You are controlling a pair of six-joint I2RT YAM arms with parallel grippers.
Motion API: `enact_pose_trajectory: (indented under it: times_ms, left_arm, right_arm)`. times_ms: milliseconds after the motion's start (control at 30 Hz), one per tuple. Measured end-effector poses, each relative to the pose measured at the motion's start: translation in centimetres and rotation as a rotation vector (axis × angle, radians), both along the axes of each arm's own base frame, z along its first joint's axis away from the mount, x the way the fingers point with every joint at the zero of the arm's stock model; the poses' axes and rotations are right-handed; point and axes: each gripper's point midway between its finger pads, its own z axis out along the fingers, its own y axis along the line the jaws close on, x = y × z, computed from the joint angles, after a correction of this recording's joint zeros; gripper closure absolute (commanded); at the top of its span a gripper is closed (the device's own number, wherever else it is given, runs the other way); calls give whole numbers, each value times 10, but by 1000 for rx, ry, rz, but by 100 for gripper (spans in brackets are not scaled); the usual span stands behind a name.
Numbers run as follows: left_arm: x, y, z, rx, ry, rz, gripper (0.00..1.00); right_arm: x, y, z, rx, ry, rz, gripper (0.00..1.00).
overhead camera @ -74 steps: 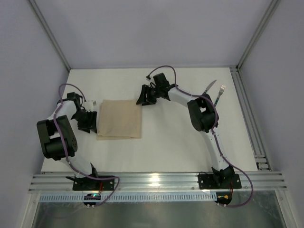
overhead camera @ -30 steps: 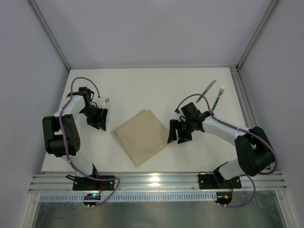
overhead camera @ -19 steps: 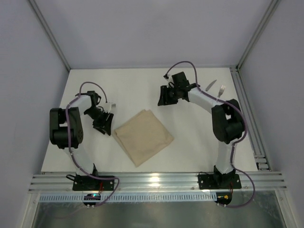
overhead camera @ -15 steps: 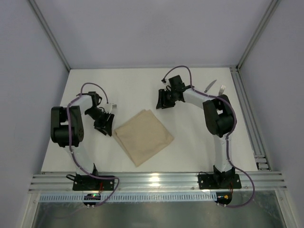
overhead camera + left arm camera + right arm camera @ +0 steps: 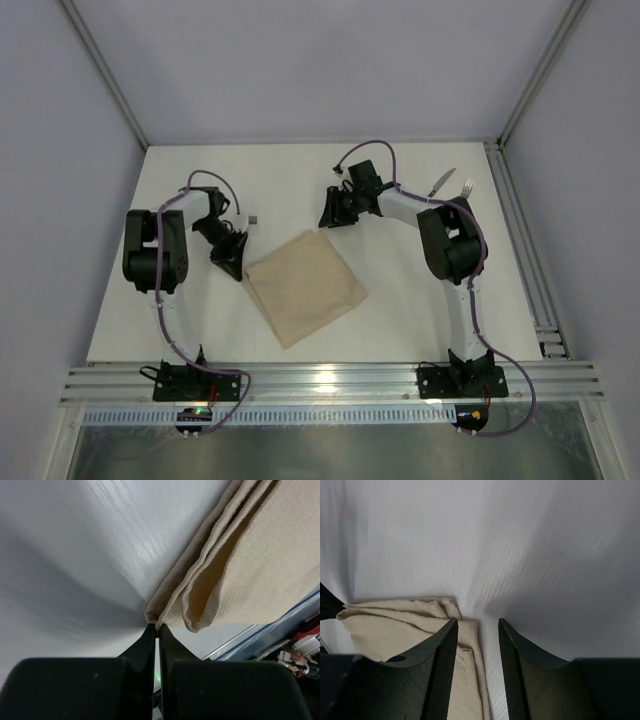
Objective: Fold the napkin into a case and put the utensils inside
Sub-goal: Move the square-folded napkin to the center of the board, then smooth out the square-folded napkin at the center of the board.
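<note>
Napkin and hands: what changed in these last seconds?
The napkin rotated to a diamond and shifted toward the middle. The left hand came to its left corner and closed; the right hand swung to the far corner, partly open. The knife and fork stayed.

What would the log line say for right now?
step: straighten folded napkin | left pincer: shut at napkin corner | right pincer: partly open by far corner | knife, fork: lying far right

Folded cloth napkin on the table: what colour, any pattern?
Plain beige-tan folded cloth napkin, no pattern; shows best in left wrist view.
</note>
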Motion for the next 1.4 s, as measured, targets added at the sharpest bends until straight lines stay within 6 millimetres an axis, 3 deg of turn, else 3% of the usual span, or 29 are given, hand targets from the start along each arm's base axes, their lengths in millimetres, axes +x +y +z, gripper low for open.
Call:
enact_pose_trajectory:
  times_ms: [200,300,333,400,533,667,800,867,1067,1200,1267,1400]
  left_arm:
    - [40,-4,2,40,-76,18,100]
    - [70,-6,4,71,-170,6,80]
    - [78,-6,5,81,-203,0,67]
    - [92,-5,7,101,-258,-8,55]
    - [99,5,13,152,-331,-9,49]
    - [92,11,32,173,-393,-12,47]
    - [100,2,60,132,-502,-20,47]
    - [105,-6,64,123,-534,-38,47]
    - [103,-36,45,104,-526,-129,46]
    - [101,-38,34,105,-508,-137,48]
    - [102,-39,32,104,-511,-140,51]
    - [100,-43,29,101,-517,-155,69]
  right_arm:
    - [-6,-3,1,19,-2,-16,58]
    - [-15,-14,1,8,9,-38,58]
    - [-18,-18,1,4,16,-46,58]
    - [-19,-25,1,-4,17,-59,57]
    - [-14,-34,1,-14,7,-67,57]
    - [-14,-41,2,-50,-21,-61,56]
    - [-20,-46,7,-68,-38,-49,56]
    - [-21,-47,8,-72,-43,-44,52]
    - [-30,-48,1,-81,-20,-28,50]
    - [-36,-40,1,-80,-20,-3,53]
    - [-40,-37,0,-81,-16,10,54]
    - [-44,-33,-1,-81,-16,27,59]
